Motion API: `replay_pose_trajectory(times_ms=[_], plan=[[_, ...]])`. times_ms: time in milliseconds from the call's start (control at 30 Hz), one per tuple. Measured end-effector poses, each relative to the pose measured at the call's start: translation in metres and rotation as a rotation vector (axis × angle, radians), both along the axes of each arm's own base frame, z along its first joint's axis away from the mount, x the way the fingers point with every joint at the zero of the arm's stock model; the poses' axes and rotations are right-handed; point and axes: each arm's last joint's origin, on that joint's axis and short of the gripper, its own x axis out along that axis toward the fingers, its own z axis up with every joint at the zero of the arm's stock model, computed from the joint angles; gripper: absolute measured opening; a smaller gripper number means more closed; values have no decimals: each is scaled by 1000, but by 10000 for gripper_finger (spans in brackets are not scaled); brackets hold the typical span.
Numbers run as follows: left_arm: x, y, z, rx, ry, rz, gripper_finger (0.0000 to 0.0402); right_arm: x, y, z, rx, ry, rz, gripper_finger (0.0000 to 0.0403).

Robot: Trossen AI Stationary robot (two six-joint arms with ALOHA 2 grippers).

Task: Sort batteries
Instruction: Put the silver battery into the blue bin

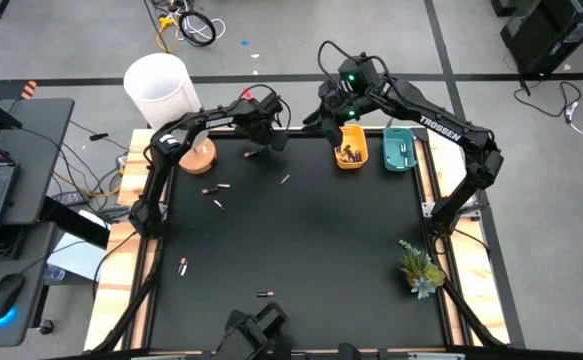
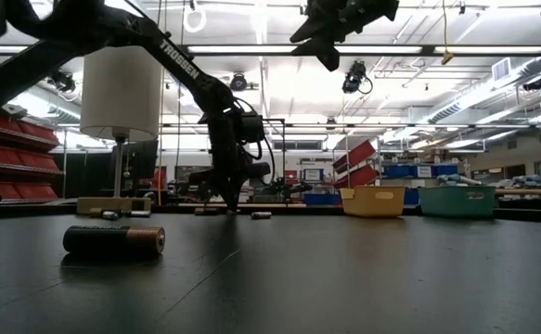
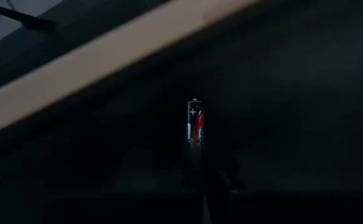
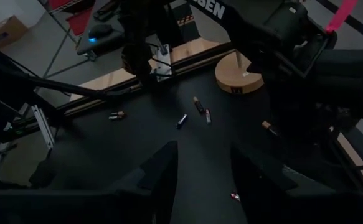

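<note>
Batteries [image 1: 217, 190] lie scattered over the black counter [image 1: 301, 250], mostly toward its left edge, with two more near the front edge. Left gripper [image 1: 254, 153] is down at the far edge, its fingers pinched shut on one red-and-silver battery [image 3: 195, 122], probably to lift it. Right gripper [image 1: 338, 118] hangs over the middle of the far edge by the yellow tray [image 1: 352, 160] and teal tray [image 1: 400, 150], fingers [image 4: 162, 174] parted and empty. Hardly any counter between the grippers leaves little room for the carry across.
</note>
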Motion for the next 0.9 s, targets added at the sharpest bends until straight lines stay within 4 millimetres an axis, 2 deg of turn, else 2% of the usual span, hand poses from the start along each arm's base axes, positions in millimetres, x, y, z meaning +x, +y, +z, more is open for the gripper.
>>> replay_pose_trajectory(times_ms=[167, 400, 500, 600, 800, 900], plan=[[3, -6, -1, -24, 4, -20, 20, 0, 0, 0, 8, 1, -4, 155], [8, -15, -3, -46, 18, -108, 107, 1, 1, 0, 20, 2, -6, 155], [8, -16, -3, -47, 25, -124, 125, 1, 1, 0, 21, 2, -6, 155], [8, -16, -3, -48, 26, -125, 112, 1, 1, 0, 21, 2, -6, 155], [9, -19, -4, -47, 41, -207, 28, 1, 1, 0, 21, 2, -6, 155], [10, -22, -5, -54, 58, -234, 26, 1, 1, 0, 20, 2, -6, 155]])
